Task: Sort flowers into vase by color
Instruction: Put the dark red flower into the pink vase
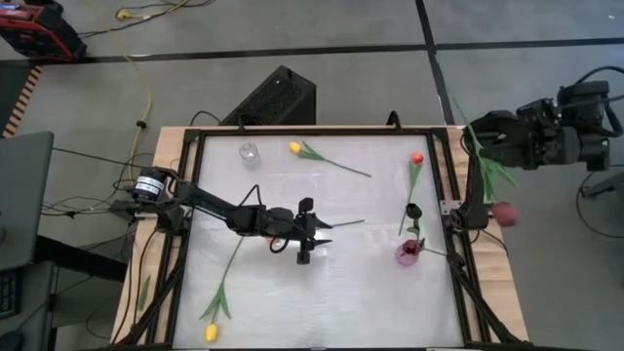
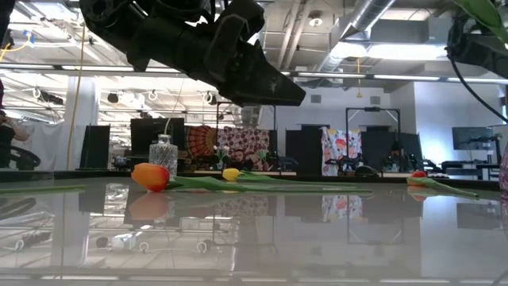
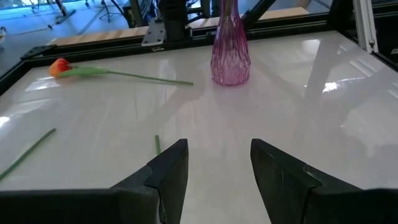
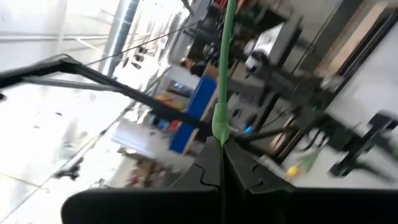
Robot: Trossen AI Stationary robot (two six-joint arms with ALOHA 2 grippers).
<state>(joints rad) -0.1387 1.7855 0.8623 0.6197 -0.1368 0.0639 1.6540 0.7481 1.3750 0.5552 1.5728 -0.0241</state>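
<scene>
The left gripper (image 1: 310, 230) hovers over the middle of the tabletop (image 1: 370, 302), its fingers (image 3: 168, 171) spread apart and empty. The right gripper (image 4: 221, 146), off the tabletop's right edge, has its fingers pinched tight on a green stem (image 4: 224, 62) whose dark red head (image 1: 503, 213) hangs below. A pink vase (image 1: 408, 253) stands near the right side; yellow tulips (image 1: 294, 147) and an orange tulip (image 1: 417, 158) lie scattered.

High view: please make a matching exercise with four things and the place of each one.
Things:
1. pink vase
2. clear vase
3. left gripper
4. right gripper

Places:
a. over the middle of the table
b. beside a yellow tulip
c. beyond the table's right edge, holding a stem
d. near the table's right edge

Pairs: 1-d, 2-b, 3-a, 4-c
</scene>
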